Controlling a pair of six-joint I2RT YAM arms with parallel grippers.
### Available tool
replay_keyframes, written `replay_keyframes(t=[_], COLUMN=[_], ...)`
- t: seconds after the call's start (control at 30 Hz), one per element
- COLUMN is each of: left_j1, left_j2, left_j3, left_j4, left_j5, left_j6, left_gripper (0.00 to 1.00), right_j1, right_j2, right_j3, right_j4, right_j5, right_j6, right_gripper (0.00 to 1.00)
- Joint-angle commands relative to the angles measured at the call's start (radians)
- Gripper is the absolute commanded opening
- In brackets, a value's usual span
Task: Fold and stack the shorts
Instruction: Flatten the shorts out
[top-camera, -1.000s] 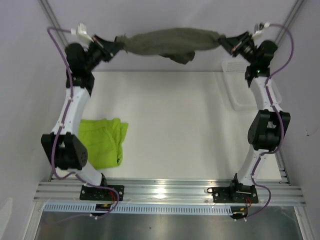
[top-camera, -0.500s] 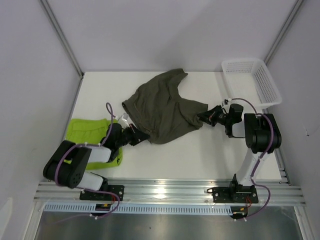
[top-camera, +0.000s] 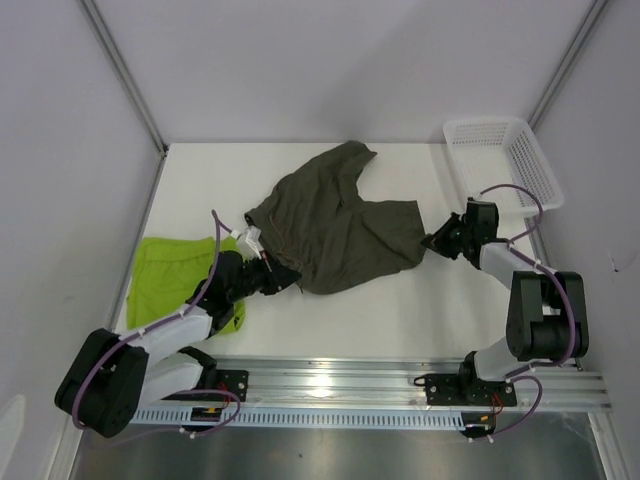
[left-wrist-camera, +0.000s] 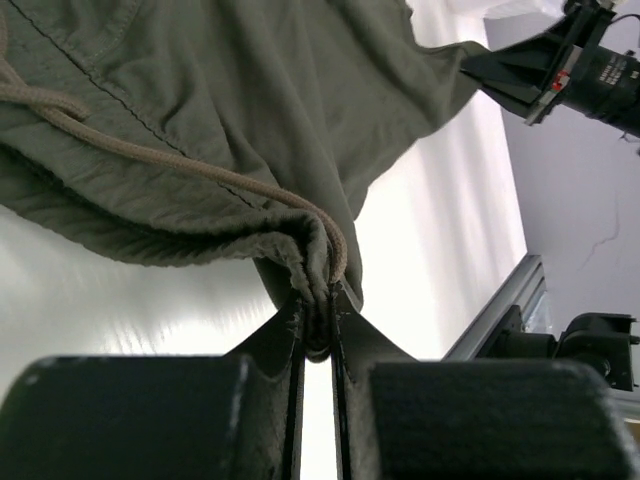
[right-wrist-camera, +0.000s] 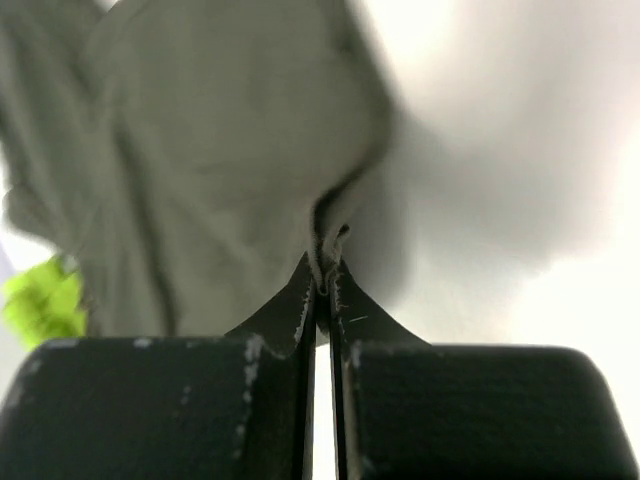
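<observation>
Pinching a bunched fold of waistband, the left gripper (top-camera: 284, 278) sits low over the near-left part of the white table (top-camera: 440, 310), its jaws pressed onto the cloth of the dark olive-grey shorts (top-camera: 335, 222). In the left wrist view the waistband is gathered into a tight wad between the two fingers. A pale drawstring (left-wrist-camera: 190, 162) runs along the waistband and loops down to the pinch. Just beside that arm, toward the near-left edge, the bright lime green shorts (top-camera: 172, 272) lie folded flat, with the left forearm crossing their near-right corner. Across the middle of the table the olive pair lies spread and rumpled, one leg pointing toward the far edge. At its right side the right gripper (top-camera: 433, 241) holds another edge of the cloth. Its jaws are closed on a thin ridge of fabric, as the right wrist view shows, though that view is blurred. Farthest off, at the far-right corner, a white mesh basket (top-camera: 535, 165) stands apart from the cloth.
</observation>
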Motion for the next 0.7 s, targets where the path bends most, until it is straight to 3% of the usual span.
replay_keyframes(t=[0.0,0.23,0.47,0.67], left_j1=[-0.021,-0.062,-0.151,-0.222], left_j2=[-0.079,-0.101,-0.079,-0.107], left_j3=[0.045,-0.003,-0.081,-0.131], left_j4=[-0.155,-0.231,-0.208,-0.226], left_j5=[-0.034,-0.049,-0.073,-0.124], left_j6=[0.067,0.103,0.092,0.077], left_gripper=[0.0,0.0,0.01,0.19], right_j1=[-0.054,-0.109,-0.117,-0.124], right_j2=[-0.083,-0.119,-0.128,-0.114], right_j3=[-0.015,-0.035,-0.018,-0.006], right_j4=[-0.166,-0.242,-0.286,-0.303], right_j5=[0.167,0.28,0.356,0.387], right_j6=[-0.068,-0.071,-0.073,-0.065], right_gripper=[0.0,0.0,0.0,0.0])
